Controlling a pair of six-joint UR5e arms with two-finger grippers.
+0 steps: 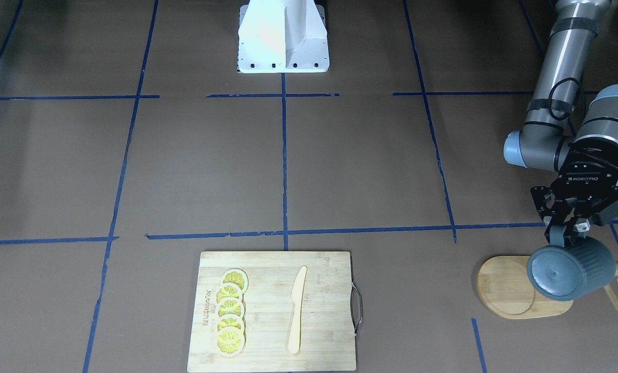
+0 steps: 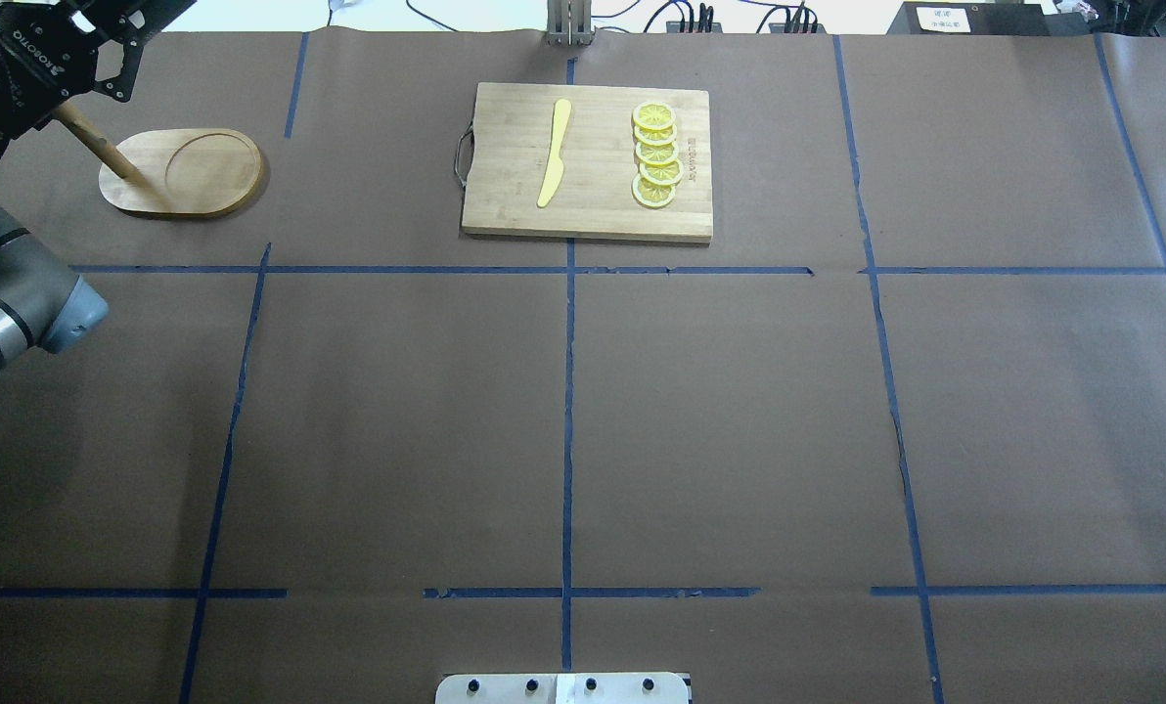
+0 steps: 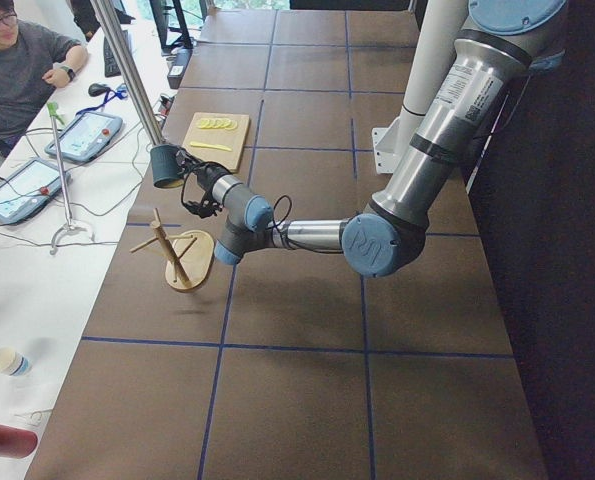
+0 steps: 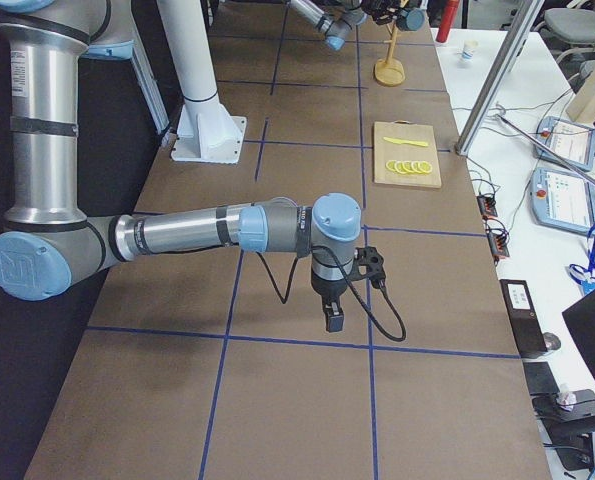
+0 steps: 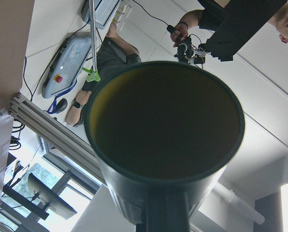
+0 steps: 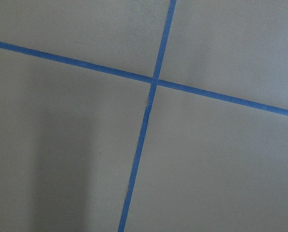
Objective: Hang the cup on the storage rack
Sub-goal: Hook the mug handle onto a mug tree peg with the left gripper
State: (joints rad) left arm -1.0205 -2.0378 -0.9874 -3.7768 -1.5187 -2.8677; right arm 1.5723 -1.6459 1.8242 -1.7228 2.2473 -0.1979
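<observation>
Item: the cup [image 1: 573, 269], dark teal-grey with a ribbed wall, lying on its side, flat base toward the front camera. The wrist view shows us a dim yellow interior. The left gripper [image 1: 572, 231] sits just behind and above it, clamped on its handle. We see it held in the air over the storage rack [image 1: 506, 290], apart from the post. The right gripper [image 4: 334, 320] is well apart from the rack, and we cannot tell its state.
</observation>
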